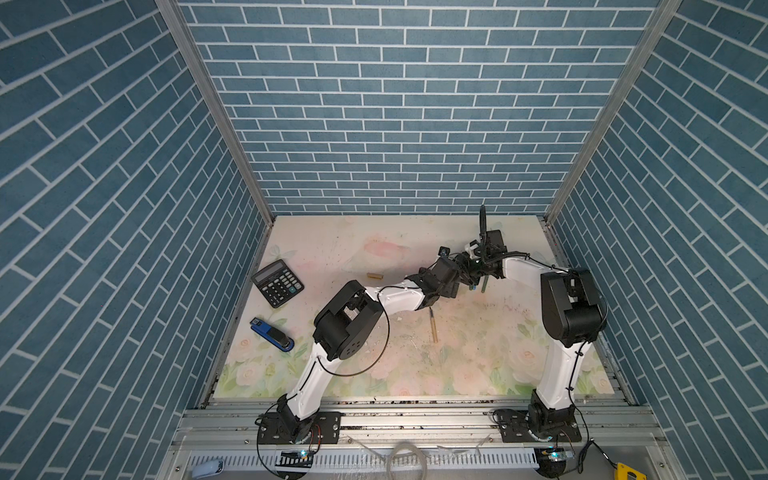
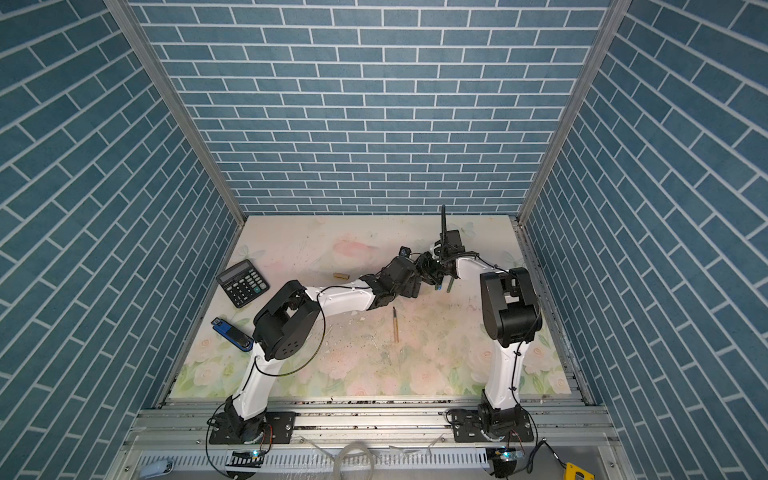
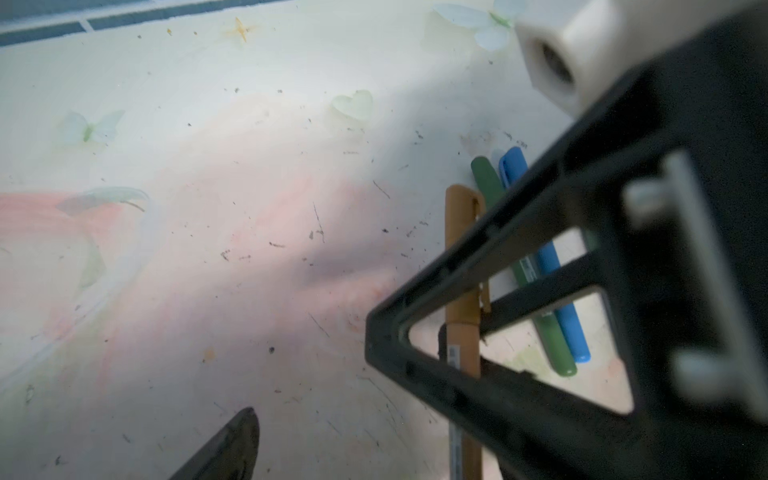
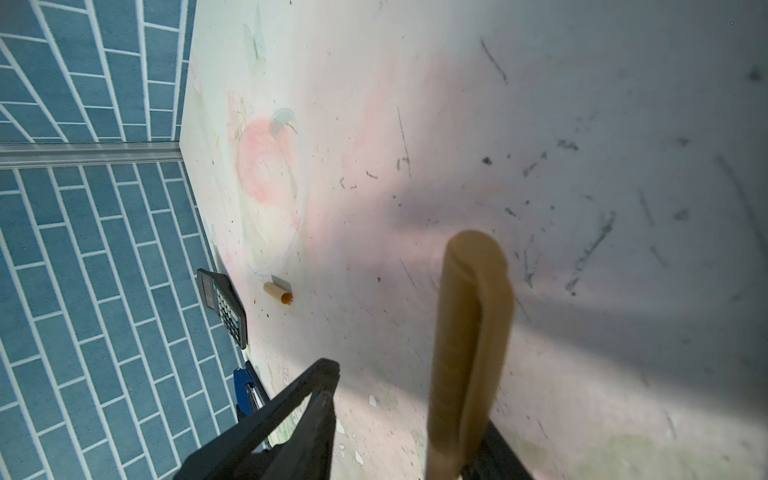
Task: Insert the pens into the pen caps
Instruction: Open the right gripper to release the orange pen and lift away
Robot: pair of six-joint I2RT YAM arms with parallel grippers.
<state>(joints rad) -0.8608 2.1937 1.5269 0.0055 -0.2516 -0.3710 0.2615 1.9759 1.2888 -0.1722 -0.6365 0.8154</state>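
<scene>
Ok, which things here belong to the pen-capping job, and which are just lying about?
Job: capped tan pen, uncapped tan pen, loose tan cap, capped green pen, capped blue pen.
Lying about: calculator, stapler.

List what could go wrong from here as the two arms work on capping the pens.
The open left gripper sits very close to the right gripper, which grips a capped tan pen; a bump could knock it loose.
A green pen and a blue pen lie close by; setting the tan one down might scatter them.
The bare pen and the loose cap lie apart; both look round and may roll when pinched.
</scene>
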